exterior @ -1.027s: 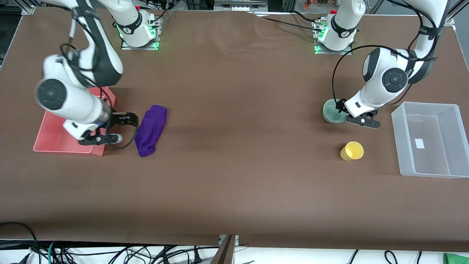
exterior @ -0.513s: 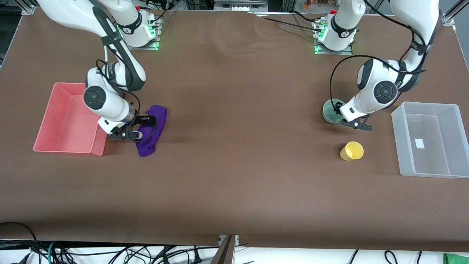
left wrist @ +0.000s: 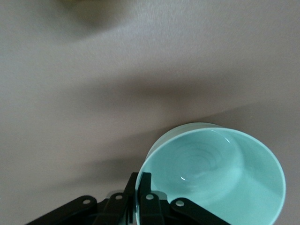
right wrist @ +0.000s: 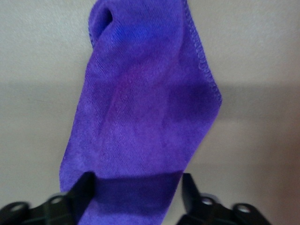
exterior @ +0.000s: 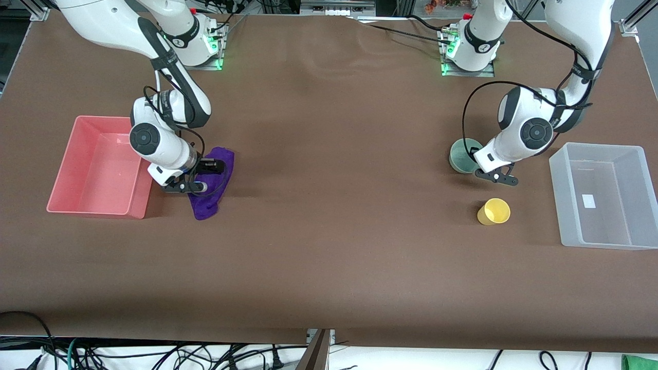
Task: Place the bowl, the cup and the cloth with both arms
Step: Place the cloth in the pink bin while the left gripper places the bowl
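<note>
The pale mint-green bowl (exterior: pixel 462 155) stands on the table near the left arm's end. My left gripper (exterior: pixel 479 165) is shut on its rim, one finger inside and one outside, as the left wrist view shows with the bowl (left wrist: pixel 220 173) and the gripper (left wrist: pixel 139 190). The yellow cup (exterior: pixel 494 211) stands nearer the front camera than the bowl, untouched. The purple cloth (exterior: pixel 213 182) lies beside the red bin. My right gripper (exterior: pixel 205 177) is open and low over the cloth's middle, its fingers straddling the cloth (right wrist: pixel 140 108) in the right wrist view (right wrist: pixel 137 192).
A red bin (exterior: pixel 77 177) sits at the right arm's end, close beside the cloth. A clear plastic bin (exterior: pixel 637 200) sits at the left arm's end, beside the cup and the bowl. Brown table cover (exterior: pixel 334 205) lies between them.
My right arm swung from over the red bin to the cloth and came down over it. My left gripper sank lower at the bowl's rim.
</note>
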You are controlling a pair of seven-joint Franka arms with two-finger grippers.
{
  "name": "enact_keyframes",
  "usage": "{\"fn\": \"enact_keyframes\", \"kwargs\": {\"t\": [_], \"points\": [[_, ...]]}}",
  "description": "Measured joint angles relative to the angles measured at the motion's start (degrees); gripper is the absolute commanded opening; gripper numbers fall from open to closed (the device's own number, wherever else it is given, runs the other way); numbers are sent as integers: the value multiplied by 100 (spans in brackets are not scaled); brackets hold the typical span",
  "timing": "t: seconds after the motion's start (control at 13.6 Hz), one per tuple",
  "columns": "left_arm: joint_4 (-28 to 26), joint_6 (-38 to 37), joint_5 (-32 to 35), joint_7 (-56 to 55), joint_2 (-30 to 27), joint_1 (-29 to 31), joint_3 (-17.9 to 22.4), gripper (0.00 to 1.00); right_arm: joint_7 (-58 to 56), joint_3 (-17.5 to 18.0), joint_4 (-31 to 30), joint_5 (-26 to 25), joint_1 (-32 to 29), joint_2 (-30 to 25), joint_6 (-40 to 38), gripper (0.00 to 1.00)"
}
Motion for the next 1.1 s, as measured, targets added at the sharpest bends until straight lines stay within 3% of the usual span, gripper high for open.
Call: {"fn": "enact_keyframes", "kwargs": {"t": [0.22, 0.44, 0.59, 0.81, 1.1], "points": [[553, -1094, 1, 26, -282, 1, 3, 0, 2, 0, 0, 0, 0, 69, 19, 0], [1738, -2667, 10, 489, -459, 85, 76, 0, -2, 2, 82, 0, 0, 60, 51, 0], [2402, -3140, 27, 1198, -446, 497, 115, 0, -14, -1, 350, 0, -6, 17, -251, 0], [3027, -3230, 38, 2578, -204, 1474, 173, 0, -142, -14, 1326, 0, -40, -159, -1646, 0], [4082, -3173, 51, 4239, 784, 2604, 199, 0, -1092, -194, 2566, -6, -332, -476, -3582, 0]]}}
